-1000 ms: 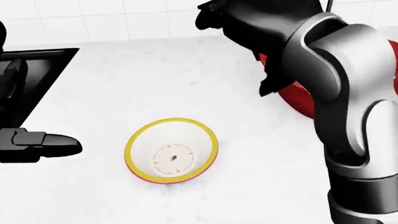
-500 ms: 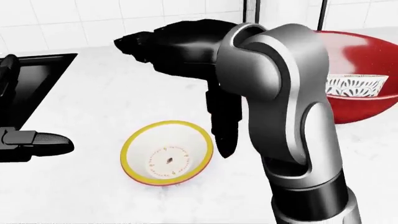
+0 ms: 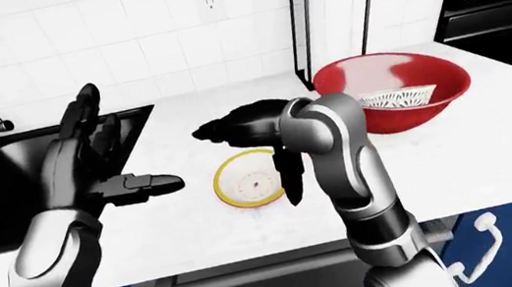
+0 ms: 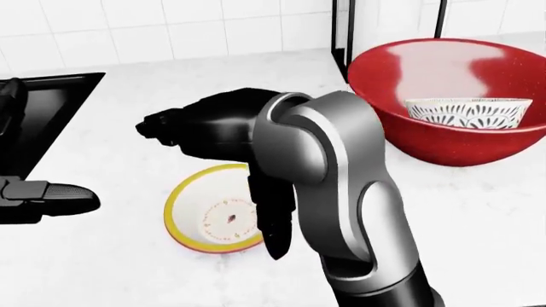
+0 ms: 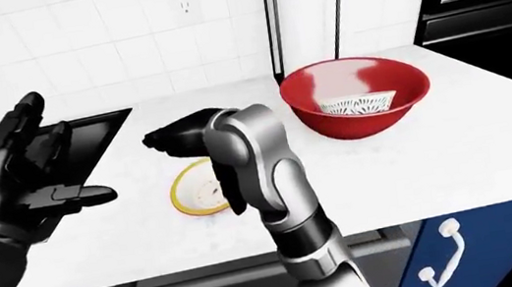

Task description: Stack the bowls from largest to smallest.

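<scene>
Now glossy red bowl (image 4: 443, 102) holds patterned bowl (image 4: 465, 112); right hand (image 4: 269, 220) fingers straight over yellow-rimmed bowl (image 4: 200, 214), left hand (image 3: 88, 147) wide.

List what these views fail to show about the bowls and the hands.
- Yellow-rimmed bowl: its right side is hidden by the right arm in every view.
- Patterned bowl: its lower part sits behind the red bowl's wall.
- Right hand: a flat black shape, finger pose unreadable.
- Left hand: cut by the head view's left edge.

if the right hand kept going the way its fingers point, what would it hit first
Its fingers point left, above and behind the yellow-rimmed bowl, so probably the left hand; depth is unclear.
</scene>
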Controlling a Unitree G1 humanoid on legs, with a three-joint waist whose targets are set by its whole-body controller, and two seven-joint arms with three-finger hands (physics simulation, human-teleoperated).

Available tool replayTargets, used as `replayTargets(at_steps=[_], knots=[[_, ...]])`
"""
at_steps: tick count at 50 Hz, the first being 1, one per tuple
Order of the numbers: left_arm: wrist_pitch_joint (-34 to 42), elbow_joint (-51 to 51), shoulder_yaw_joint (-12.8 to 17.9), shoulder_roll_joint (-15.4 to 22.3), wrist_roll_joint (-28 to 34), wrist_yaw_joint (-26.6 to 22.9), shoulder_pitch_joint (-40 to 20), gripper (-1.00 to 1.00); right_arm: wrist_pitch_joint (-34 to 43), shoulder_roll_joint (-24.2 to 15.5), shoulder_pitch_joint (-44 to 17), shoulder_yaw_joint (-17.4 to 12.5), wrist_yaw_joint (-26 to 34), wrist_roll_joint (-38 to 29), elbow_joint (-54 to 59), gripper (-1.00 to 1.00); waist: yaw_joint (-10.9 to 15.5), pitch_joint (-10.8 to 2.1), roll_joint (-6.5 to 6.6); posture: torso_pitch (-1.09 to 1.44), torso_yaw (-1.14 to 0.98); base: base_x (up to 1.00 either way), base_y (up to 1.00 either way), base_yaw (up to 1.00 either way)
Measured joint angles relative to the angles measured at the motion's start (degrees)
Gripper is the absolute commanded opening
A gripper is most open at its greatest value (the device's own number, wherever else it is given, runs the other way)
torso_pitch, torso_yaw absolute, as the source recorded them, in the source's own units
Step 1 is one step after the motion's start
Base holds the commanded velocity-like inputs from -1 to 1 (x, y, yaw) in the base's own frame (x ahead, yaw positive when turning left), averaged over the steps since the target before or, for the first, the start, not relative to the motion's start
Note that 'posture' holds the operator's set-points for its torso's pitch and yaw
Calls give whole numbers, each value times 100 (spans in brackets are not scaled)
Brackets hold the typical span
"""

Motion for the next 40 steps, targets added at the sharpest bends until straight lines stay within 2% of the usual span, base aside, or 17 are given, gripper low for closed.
replayTargets(at_steps=[11, 17, 31, 40], knots=[[-112, 87, 0, -20, 47, -36, 40, 100, -248, 68, 258, 54, -356, -136, 499, 79, 5, -25, 4, -29, 0, 0, 0, 0], [-124, 72, 15, -19, 39, -46, 57, 100, -337, 50, 296, 49, -527, -188, 728, 66, 9, -35, 5, -29, 0, 0, 0, 0], [-194, 99, 27, -40, 54, -70, 119, 100, -592, 77, 625, 145, -833, -403, 1096, 60, 12, -49, 4, -29, 0, 0, 0, 0], [-180, 68, 39, -45, 53, -72, 136, 100, -691, 67, 612, 104, -990, -489, 1198, 29, 15, -65, 2, -29, 0, 0, 0, 0]])
